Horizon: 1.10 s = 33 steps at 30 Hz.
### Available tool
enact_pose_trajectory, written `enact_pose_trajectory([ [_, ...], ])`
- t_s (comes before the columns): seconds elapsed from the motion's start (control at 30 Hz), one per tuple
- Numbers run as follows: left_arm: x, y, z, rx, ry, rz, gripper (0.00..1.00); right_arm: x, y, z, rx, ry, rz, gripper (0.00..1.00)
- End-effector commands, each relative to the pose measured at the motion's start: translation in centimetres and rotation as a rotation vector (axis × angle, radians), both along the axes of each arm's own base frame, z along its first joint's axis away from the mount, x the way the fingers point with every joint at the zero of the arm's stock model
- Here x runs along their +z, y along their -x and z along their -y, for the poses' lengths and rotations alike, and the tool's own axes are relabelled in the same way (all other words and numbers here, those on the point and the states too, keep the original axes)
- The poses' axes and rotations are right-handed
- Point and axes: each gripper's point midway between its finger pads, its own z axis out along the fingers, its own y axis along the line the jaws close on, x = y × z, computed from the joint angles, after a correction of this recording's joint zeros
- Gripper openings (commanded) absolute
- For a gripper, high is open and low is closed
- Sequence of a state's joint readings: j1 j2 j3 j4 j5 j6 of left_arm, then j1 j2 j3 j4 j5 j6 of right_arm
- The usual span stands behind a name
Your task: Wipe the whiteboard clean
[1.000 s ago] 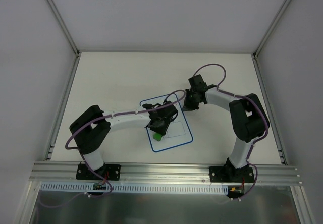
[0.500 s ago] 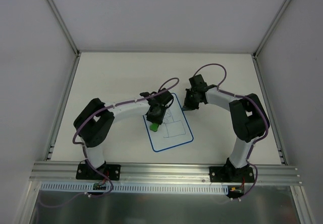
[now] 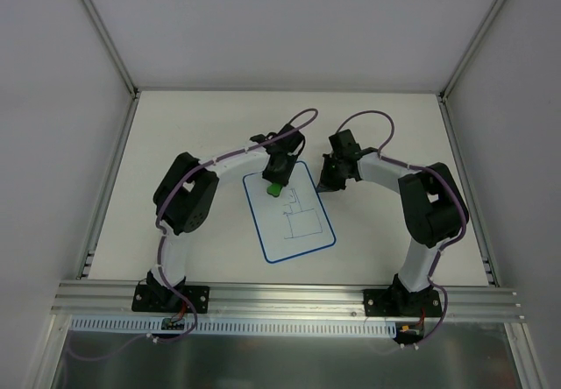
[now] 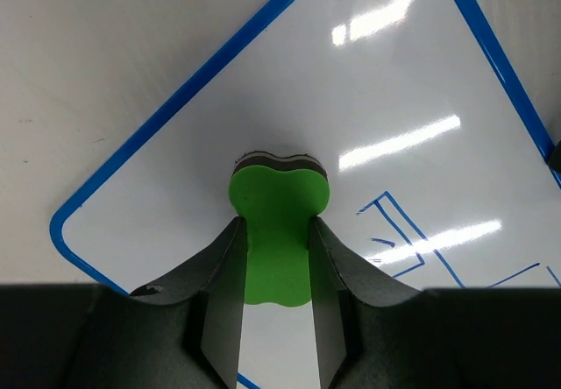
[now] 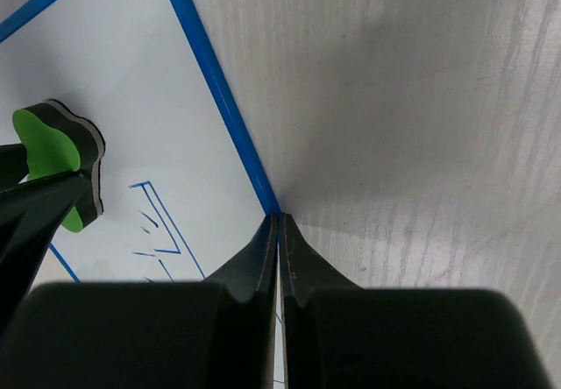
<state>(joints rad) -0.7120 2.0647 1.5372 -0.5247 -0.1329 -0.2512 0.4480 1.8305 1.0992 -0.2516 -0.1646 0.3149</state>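
One whiteboard point(image 3: 302, 240), long axis near-far, far end tilted left.

The pale, matte worktop point(image 3: 193, 126) carries the blue-edged whiteboard point(image 3: 307, 231), which lies flat near its middle, askew to its edges.

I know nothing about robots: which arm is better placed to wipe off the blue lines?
Left, probably: the left fingers hold the green eraser on the whiteboard, near the lines. The right fingers are shut, empty, at its edge.
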Motion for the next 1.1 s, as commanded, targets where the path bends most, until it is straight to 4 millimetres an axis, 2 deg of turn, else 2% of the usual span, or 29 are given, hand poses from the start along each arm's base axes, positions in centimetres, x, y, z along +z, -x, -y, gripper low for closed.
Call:
enact_pose_trajectory([
  [0.0,-2.1,4.3,0.0,-0.062,-0.013,-0.11,0.0,-2.4,1.4,3.4,-0.054,0.131,-0.057,0.0],
  [0.07,-2.8,6.7,0.0,-0.093,-0.029,-0.143,0.0,-2.4,1.4,3.4,-0.055,0.132,-0.056,0.0],
  [0.1,-2.7,8.3,0.9,-0.132,-0.024,-0.153,0.0,-2.4,1.3,3.5,-0.055,0.133,-0.056,0.0],
  [0.23,-2.5,12.0,2.6,-0.224,-0.019,-0.175,0.0,-2.5,1.3,3.8,-0.062,0.138,-0.055,0.0],
  [0.33,-1.8,13.6,3.2,-0.234,0.033,-0.217,0.0,-2.3,1.3,4.0,-0.068,0.139,-0.051,0.0],
  [0.4,-1.7,14.2,2.5,-0.224,0.031,-0.223,0.0,-2.2,1.3,4.2,-0.071,0.142,-0.049,0.0],
  [0.43,-1.7,14.1,2.1,-0.211,0.022,-0.214,0.0,-2.2,1.3,4.3,-0.073,0.145,-0.046,0.0],
  [0.53,-1.8,12.3,-0.3,-0.121,-0.013,-0.181,0.0,-2.1,1.4,4.5,-0.076,0.148,-0.044,0.0],
  [0.57,-1.7,10.7,-1.4,-0.065,-0.003,-0.18,0.0,-2.2,1.3,4.5,-0.077,0.147,-0.045,0.0],
  [0.67,-1.4,7.8,-2.9,-0.004,-0.018,-0.138,0.0,-2.4,1.4,4.5,-0.074,0.148,-0.051,0.0],
  [0.7,-1.0,6.0,-3.3,0.011,-0.026,-0.104,0.0,-2.4,1.4,4.5,-0.074,0.147,-0.051,0.0],
  [0.77,-0.5,4.7,-3.1,0.014,-0.018,-0.084,0.0,-2.3,1.4,4.6,-0.073,0.148,-0.05,0.0],
  [0.87,0.8,2.6,-1.9,0.014,0.021,-0.047,0.0,-2.1,1.2,4.7,-0.07,0.149,-0.043,0.01],
  [0.93,0.8,2.5,-1.1,0.01,0.048,-0.059,0.0,-1.9,1.0,4.6,-0.059,0.146,-0.034,0.03],
  [1.0,1.5,2.5,-0.5,0.014,0.078,-0.059,0.11,-1.6,0.9,4.6,-0.049,0.144,-0.022,0.12],
  [1.03,1.9,2.4,-0.4,0.021,0.089,-0.057,0.28,-1.4,0.9,4.6,-0.043,0.147,-0.016,0.15],
  [1.07,2.2,2.4,-0.4,0.026,0.094,-0.05,0.37,-0.9,0.7,4.7,-0.035,0.154,0.006,0.2],
])
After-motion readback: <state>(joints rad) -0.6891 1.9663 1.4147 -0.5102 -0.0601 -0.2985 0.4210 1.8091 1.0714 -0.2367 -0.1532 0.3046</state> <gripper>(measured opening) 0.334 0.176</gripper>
